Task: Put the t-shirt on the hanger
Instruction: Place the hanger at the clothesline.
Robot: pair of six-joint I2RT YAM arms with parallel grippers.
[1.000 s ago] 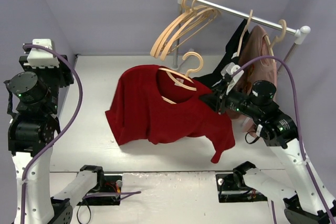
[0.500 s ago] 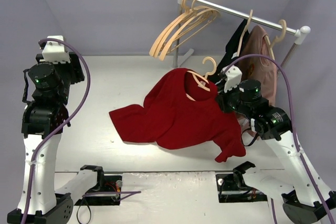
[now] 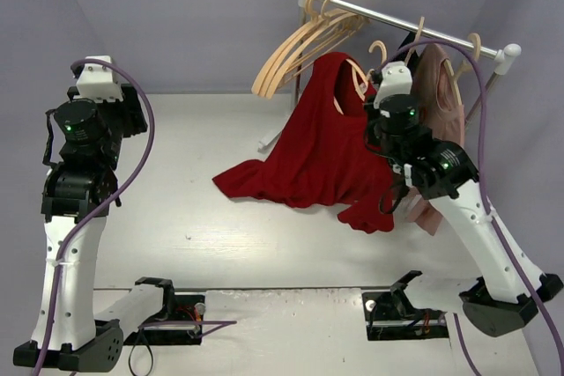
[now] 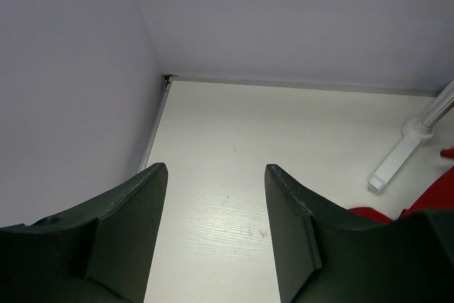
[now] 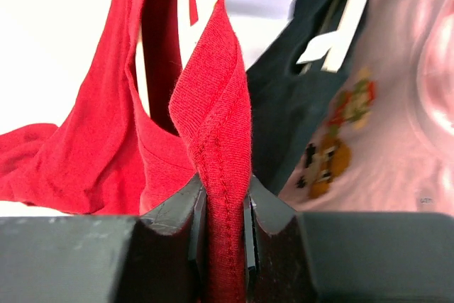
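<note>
Shirt and hanger are up in the air together, right by the clothes rack. The red t-shirt (image 3: 322,143) hangs down long, and its low end lies on the table (image 3: 176,191). The wooden hanger (image 3: 377,42) sits inside the neck. Its hook pokes out the top, just under the rail (image 3: 397,22), and it does not look hooked on.

The right gripper (image 5: 225,211) is pinching a fold of the shirt's cloth near the neck and holds it all up. The left gripper (image 4: 216,204) is far away on the other side, fingers half open with nothing between them.

I think the shirt is on the hanger, so the job in hand is getting it onto the rack. The hook needs to go a bit higher and over the rail.

The rack holds a bunch of bare hangers (image 3: 300,50) at one end, and a black top (image 5: 298,104) and a pink shirt (image 5: 383,104) at the other.
</note>
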